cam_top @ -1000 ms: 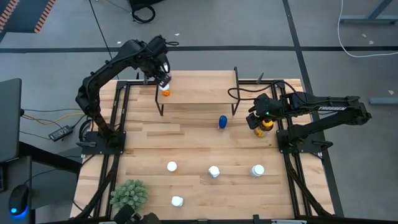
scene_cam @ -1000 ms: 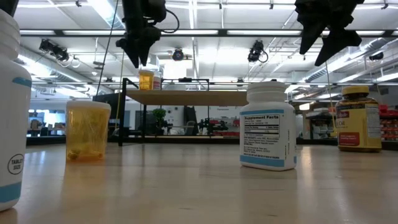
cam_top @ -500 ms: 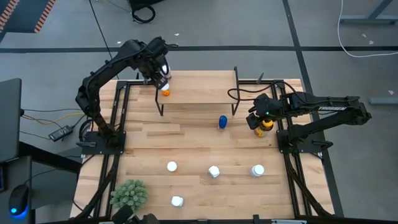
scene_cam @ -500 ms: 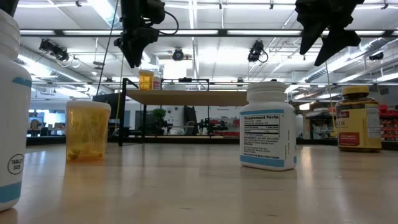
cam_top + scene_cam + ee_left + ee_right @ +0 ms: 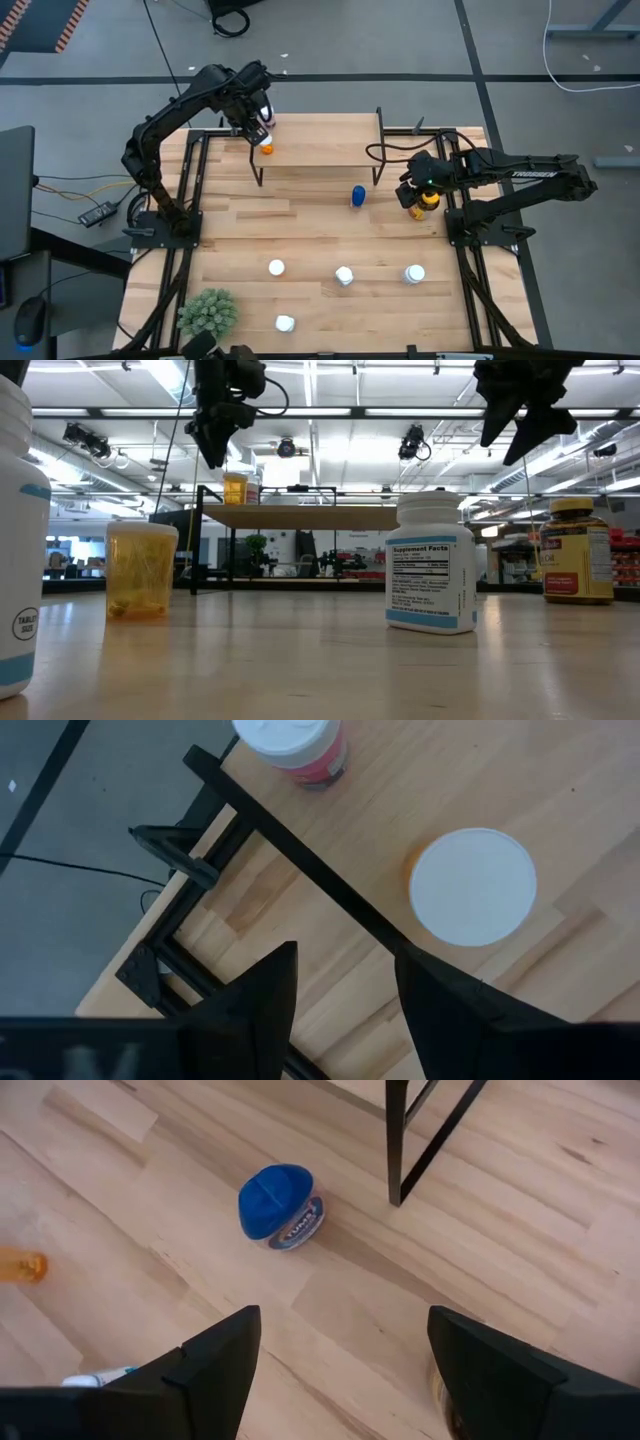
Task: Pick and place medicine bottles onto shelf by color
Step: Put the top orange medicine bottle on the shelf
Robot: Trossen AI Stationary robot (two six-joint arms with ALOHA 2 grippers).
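High view: four white-capped bottles (image 5: 276,267) on table, two on shelf (image 5: 330,140); left pincer (image 5: 256,128) and right pincer (image 5: 411,192) parted, empty.

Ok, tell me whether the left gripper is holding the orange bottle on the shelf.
No: the left gripper is empty, jaws apart, with the orange bottle standing free on the shelf.

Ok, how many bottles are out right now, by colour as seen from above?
White-topped bottles: 4
Orange bottle: 1
Pinkish bottle: 1
Blue bottle: 1
Dark amber bottle: 1
Total: 8
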